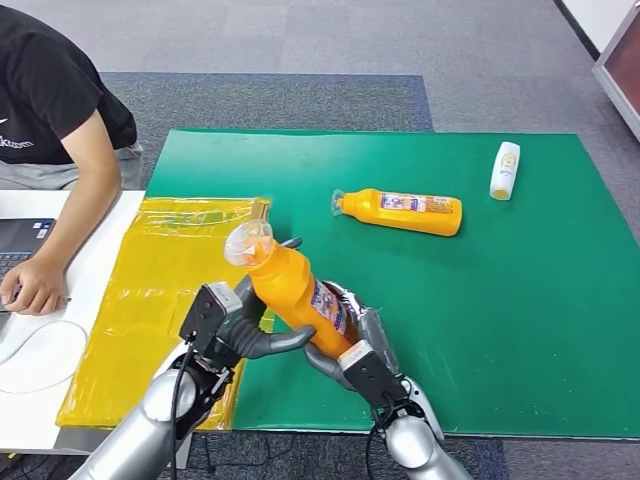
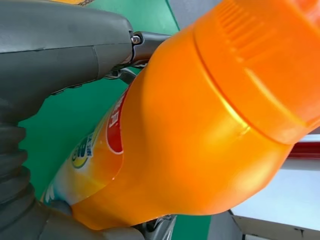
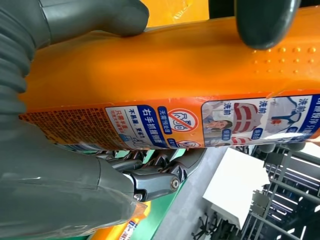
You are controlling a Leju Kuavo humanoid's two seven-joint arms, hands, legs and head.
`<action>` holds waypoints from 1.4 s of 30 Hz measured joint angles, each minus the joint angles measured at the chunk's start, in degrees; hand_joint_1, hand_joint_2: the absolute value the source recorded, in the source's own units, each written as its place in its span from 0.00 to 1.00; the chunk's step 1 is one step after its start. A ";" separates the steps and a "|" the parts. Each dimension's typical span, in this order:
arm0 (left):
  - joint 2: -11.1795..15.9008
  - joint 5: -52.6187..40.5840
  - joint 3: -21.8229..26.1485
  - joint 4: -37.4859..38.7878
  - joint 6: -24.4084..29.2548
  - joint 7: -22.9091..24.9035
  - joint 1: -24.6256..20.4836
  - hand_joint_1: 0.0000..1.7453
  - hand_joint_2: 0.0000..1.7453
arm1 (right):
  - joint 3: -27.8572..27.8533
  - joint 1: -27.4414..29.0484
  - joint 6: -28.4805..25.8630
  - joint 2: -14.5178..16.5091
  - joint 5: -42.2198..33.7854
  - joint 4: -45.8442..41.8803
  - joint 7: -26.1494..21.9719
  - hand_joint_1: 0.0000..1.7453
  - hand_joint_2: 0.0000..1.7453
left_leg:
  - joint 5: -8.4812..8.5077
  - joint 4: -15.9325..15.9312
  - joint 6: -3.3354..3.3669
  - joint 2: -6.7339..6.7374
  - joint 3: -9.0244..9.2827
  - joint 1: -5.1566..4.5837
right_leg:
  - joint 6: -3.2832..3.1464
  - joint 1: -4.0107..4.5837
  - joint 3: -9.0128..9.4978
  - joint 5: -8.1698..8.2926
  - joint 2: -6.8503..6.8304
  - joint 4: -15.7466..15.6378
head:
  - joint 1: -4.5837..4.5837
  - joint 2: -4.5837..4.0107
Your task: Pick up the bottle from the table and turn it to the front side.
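Observation:
An orange bottle (image 1: pixel 298 290) with a clear cap is lifted above the front part of the green mat (image 1: pixel 490 330), tilted, cap pointing up and to the left. My left hand (image 1: pixel 234 330) grips its upper body from the left. My right hand (image 1: pixel 362 350) holds its lower end from the right. In the left wrist view the orange bottle (image 2: pixel 196 125) lies against my left hand (image 2: pixel 56 55), its front label partly showing. In the right wrist view the bottle (image 3: pixel 170 75) turns its printed back label to the camera, with my right hand (image 3: pixel 56 190) wrapped around it.
A second orange bottle (image 1: pixel 400 212) lies on its side in the mat's middle. A small white bottle (image 1: pixel 504 170) lies at the far right. A yellow plastic sheet (image 1: pixel 151 300) covers the left part of the mat. A person (image 1: pixel 53 110) sits at the far left by a laptop (image 1: pixel 23 245).

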 joint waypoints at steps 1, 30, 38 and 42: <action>0.01 -0.19 0.01 0.02 -0.02 -0.34 -0.10 0.25 1.00 | 0.00 -0.01 -0.02 0.00 0.00 0.00 -0.04 1.00 1.00 | 0.00 0.00 0.00 0.00 0.00 0.00 | 0.00 0.00 0.00 0.00 0.00 0.00 | 0.00 0.00; -0.09 3.00 1.50 2.97 -1.21 -2.69 -2.38 1.00 1.00 | -0.22 -0.11 -1.03 0.48 -0.56 0.46 -0.31 0.97 1.00 | 0.00 0.00 0.00 0.00 -0.05 0.00 | 0.00 0.00 -0.06 0.00 0.00 0.01 | -0.01 0.00; -0.09 3.53 1.81 2.98 -1.21 -3.12 -2.21 1.00 1.00 | -0.16 -0.08 -1.96 0.76 0.22 0.46 -0.54 0.51 1.00 | 0.01 0.00 0.00 0.00 -0.05 0.00 | 0.00 0.00 -0.05 0.00 0.00 0.01 | -0.01 0.00; 0.13 3.68 2.07 2.60 -1.22 -3.36 -1.80 1.00 1.00 | -0.13 0.15 -2.16 0.90 -0.46 0.52 -0.33 0.02 1.00 | 0.00 0.00 0.00 0.00 -0.05 0.00 | 0.00 0.00 -0.06 0.01 0.00 0.01 | 0.00 0.00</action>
